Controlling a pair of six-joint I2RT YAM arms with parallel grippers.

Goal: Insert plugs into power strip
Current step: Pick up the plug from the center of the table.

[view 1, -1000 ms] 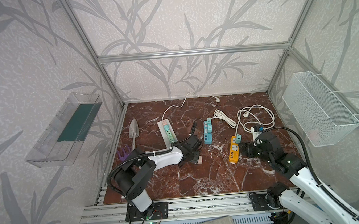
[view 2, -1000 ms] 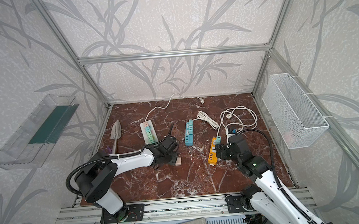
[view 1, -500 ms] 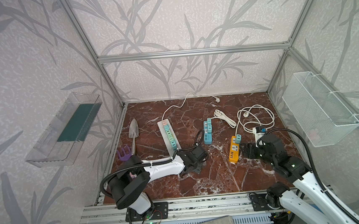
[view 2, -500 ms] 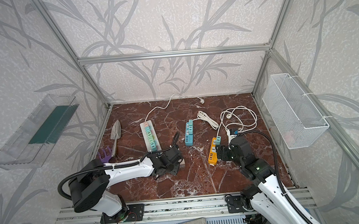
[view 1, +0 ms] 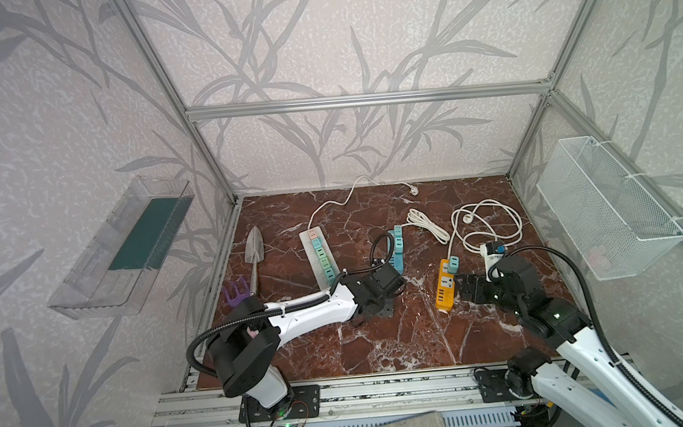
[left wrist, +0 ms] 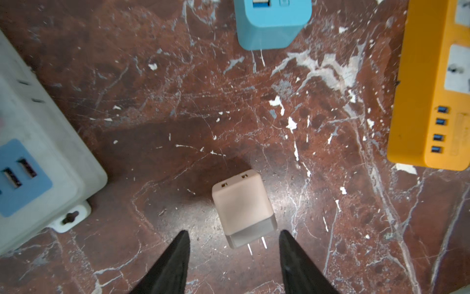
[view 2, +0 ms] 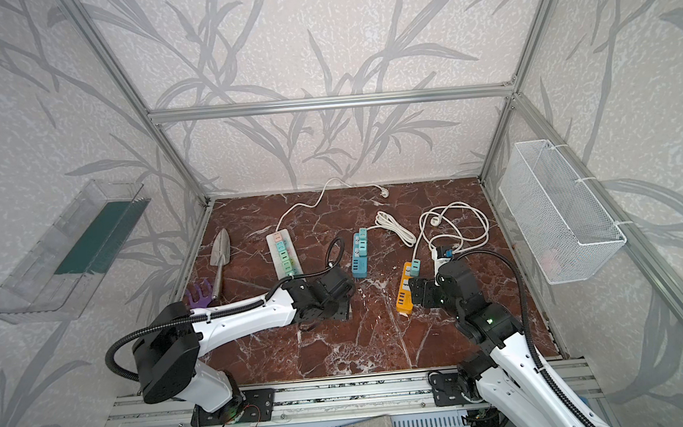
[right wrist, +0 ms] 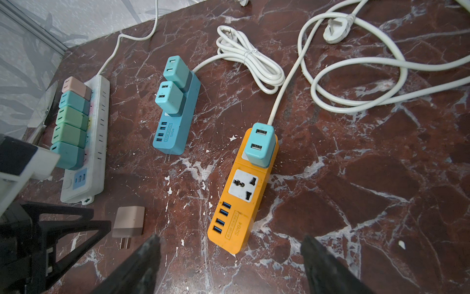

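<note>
A pale pink plug (left wrist: 243, 207) lies flat, prongs exposed, near the white power strip (right wrist: 100, 142).

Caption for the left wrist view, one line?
Left claw, open, with a loose pink plug lying on the marble table, prongs pointing toward it.

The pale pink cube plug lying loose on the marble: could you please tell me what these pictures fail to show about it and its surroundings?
- Pale pink cube plug: hidden under the left gripper in both top views.
- White power strip: cut off by the left wrist view's edge.
- White mesh basket: pinkish content too small to identify in both top views.
</note>
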